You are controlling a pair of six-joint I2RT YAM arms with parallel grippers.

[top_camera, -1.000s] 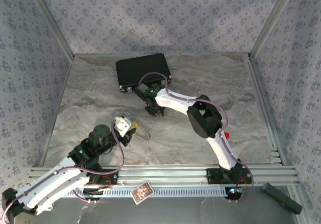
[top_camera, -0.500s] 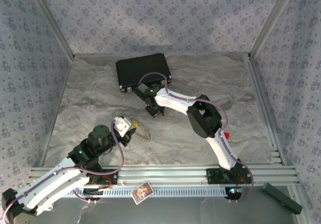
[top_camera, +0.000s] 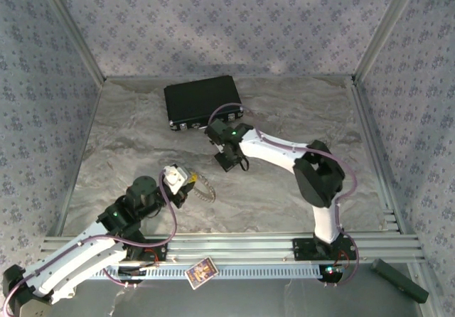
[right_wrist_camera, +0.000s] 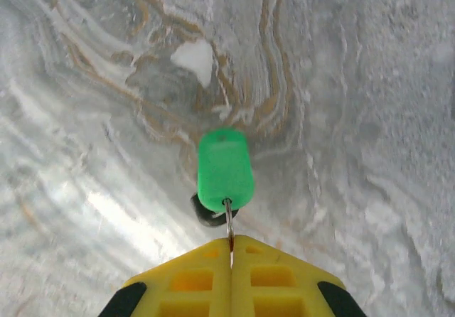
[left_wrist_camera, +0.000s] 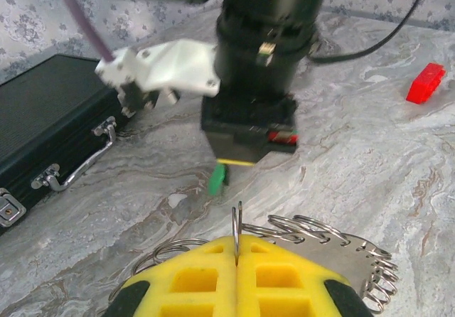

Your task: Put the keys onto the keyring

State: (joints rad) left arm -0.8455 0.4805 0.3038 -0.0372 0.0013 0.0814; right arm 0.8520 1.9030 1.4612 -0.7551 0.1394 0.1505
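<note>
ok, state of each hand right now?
Left hand: closed, pinching the keyring.
Right hand: closed, holding the green key by its metal end.

The worktop (right_wrist_camera: 341, 82) is showing a smooth, marble-veined face with a faint sheen, and the key (right_wrist_camera: 225, 169) is gleaming with a smooth green plastic head on a thin bare-metal stem. The fingers (right_wrist_camera: 192, 281) are looking like matt yellow plastic moulded in a waffle grid, while the keyring (left_wrist_camera: 334, 242) is glinting as bright polished metal. The case (left_wrist_camera: 43, 118) is wearing a finely ribbed, matt black skin with shiny metal latches and handle, and the block (left_wrist_camera: 425, 84) is shining as glossy red plastic.
</note>
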